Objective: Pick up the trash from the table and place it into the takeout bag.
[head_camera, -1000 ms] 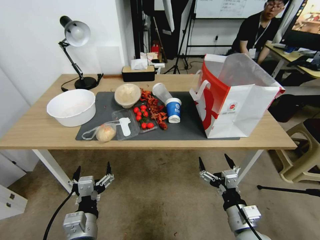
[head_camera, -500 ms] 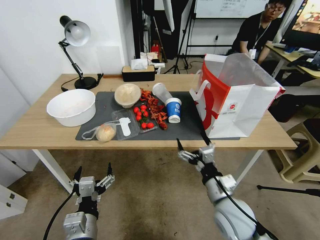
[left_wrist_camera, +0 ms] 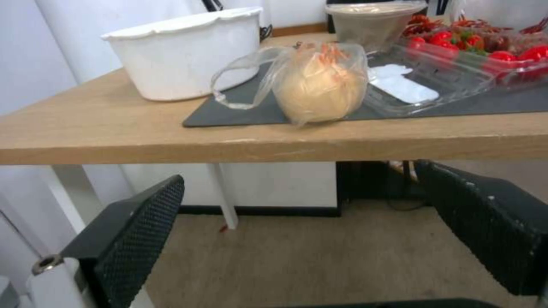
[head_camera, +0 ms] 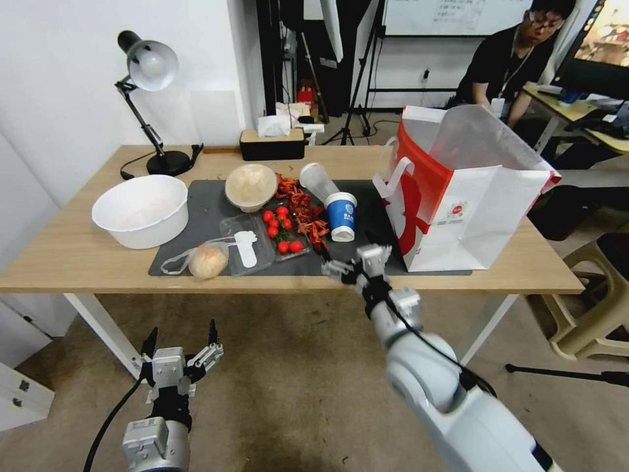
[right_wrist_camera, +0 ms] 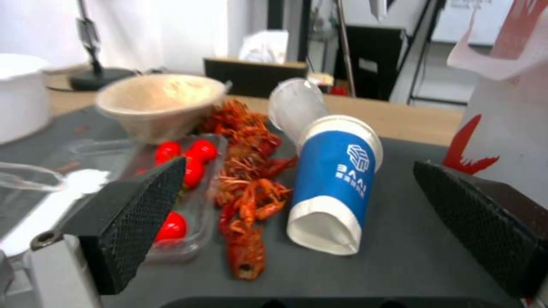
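Note:
The trash lies on the dark mat (head_camera: 209,203) of the table (head_camera: 78,255): a blue-and-white paper cup (head_camera: 341,216) (right_wrist_camera: 334,179) on its side, a clear plastic cup (head_camera: 316,180) on its side behind it, red crayfish shells (head_camera: 304,213), a tan bowl (head_camera: 250,185), and a bun in a clear bag (head_camera: 208,260) (left_wrist_camera: 320,85). The takeout bag (head_camera: 472,203) stands open at the right. My right gripper (head_camera: 348,252) is open at the mat's front edge, facing the blue cup. Below the table's front edge, my left gripper (head_camera: 183,330) hangs open.
A big white bowl (head_camera: 140,210) sits at the table's left. Between the bun and the shells lies a clear tray of cherry tomatoes (head_camera: 282,229). A desk lamp (head_camera: 147,72) and a tissue box (head_camera: 272,144) stand at the back. A plastic stool (head_camera: 603,301) is on the right.
My right arm has risen from below the table and reached forward and left, bringing its open gripper over the table's front edge. The left arm stays put.

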You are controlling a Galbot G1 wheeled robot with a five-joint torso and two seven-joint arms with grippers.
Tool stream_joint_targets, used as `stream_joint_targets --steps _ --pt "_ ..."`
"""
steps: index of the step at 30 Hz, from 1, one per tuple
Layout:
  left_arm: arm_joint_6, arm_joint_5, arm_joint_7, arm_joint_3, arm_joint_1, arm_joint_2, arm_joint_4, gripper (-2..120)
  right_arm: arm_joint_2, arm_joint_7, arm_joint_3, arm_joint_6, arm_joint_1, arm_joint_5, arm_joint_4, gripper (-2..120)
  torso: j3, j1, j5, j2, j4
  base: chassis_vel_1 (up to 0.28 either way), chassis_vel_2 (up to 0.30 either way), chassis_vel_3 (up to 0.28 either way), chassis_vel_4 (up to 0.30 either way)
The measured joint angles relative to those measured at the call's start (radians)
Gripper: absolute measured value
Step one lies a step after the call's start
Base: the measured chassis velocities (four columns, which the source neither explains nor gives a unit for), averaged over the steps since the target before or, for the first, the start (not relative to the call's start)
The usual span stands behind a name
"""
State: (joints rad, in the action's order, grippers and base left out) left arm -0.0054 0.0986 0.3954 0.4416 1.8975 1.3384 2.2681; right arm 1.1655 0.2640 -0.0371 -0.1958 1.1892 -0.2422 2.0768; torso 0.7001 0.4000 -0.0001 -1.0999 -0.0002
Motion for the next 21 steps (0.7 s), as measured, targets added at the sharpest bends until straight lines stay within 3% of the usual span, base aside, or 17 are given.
stream_joint_targets --steps 1,2,10,13,21 --pt "0.0 0.0 0.0 0.0 0.0 0.0 0.0 100 0.0 0.008 0.005 -0.012 -0.016 -0.009 -0.002 100 0.0 0.0 0.0 0.0 0.0 0.0 0.0 0.0 0.0" --pt "0.001 -0.002 0.001 0.0 -0.002 0.002 0.0 100 0.0 0.086 0.045 -0.112 -0.12 -0.074 -0.019 100 0.0 0.0 -0.0001 0.0 0.0001 0.0 0.0 0.0 0.0" --pt "0.003 -0.004 0.008 0.011 0.005 0.004 0.004 100 0.028 0.266 0.127 -0.261 -0.322 -0.268 -0.098 100 0.0 0.0 0.0001 0.0 0.0002 0.0 0.0 0.0 0.0" --pt "0.006 0.0 0.014 0.017 0.005 0.0 0.009 100 0.045 0.353 0.151 -0.36 -0.42 -0.35 -0.143 100 0.0 0.0 0.0001 0.0 0.0002 0.0 0.0 0.0 0.0" --pt "0.006 0.0 0.016 0.014 0.005 0.001 0.006 100 0.076 0.415 0.168 -0.424 -0.524 -0.436 -0.265 100 0.0 0.0 0.0 0.0 0.0002 0.0 0.0 0.0 0.0"
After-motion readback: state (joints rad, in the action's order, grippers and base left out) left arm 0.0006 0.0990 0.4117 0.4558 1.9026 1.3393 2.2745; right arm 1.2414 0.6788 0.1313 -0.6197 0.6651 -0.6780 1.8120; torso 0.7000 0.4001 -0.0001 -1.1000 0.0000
